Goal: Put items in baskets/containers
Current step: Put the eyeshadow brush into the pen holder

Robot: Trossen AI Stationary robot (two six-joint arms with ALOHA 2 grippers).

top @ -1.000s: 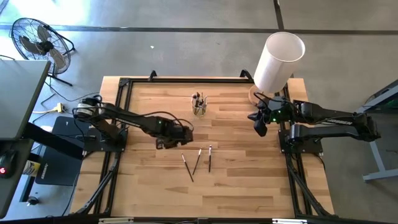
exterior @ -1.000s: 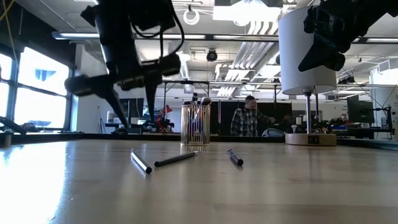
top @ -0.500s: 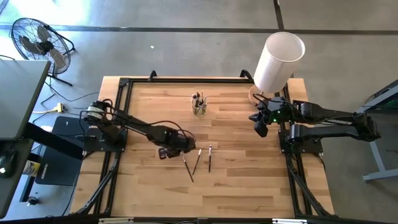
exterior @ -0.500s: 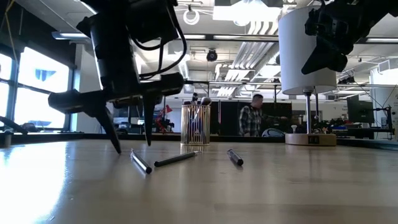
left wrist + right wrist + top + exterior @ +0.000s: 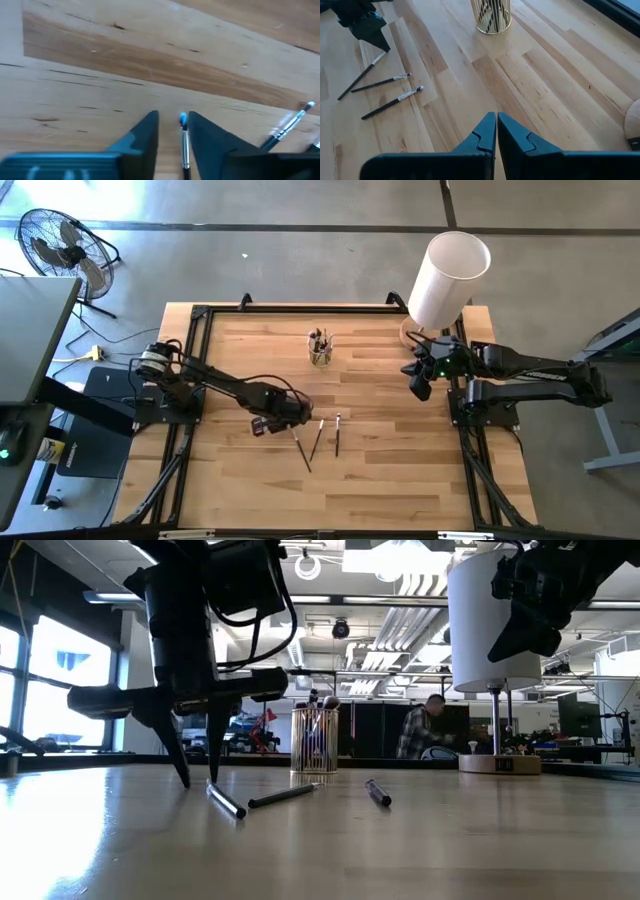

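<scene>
Left pincer [image 5: 171,145] narrowed, straddling brush [image 5: 184,142].

It was a robotics lab or workshop. A wooden table [image 5: 380,470] stood on a bare concrete floor [image 5: 300,240] with a floor fan [image 5: 60,250] nearby. Beyond the table were exposed ceiling ducts [image 5: 400,630], strip lights, big windows [image 5: 70,680], benches with gear, and a person [image 5: 425,730].

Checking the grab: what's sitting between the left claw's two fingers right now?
A brush lies on the table between the left claw's fingers, blue tip forward; the left wrist view shows it. The fingers have not yet met it.
</scene>
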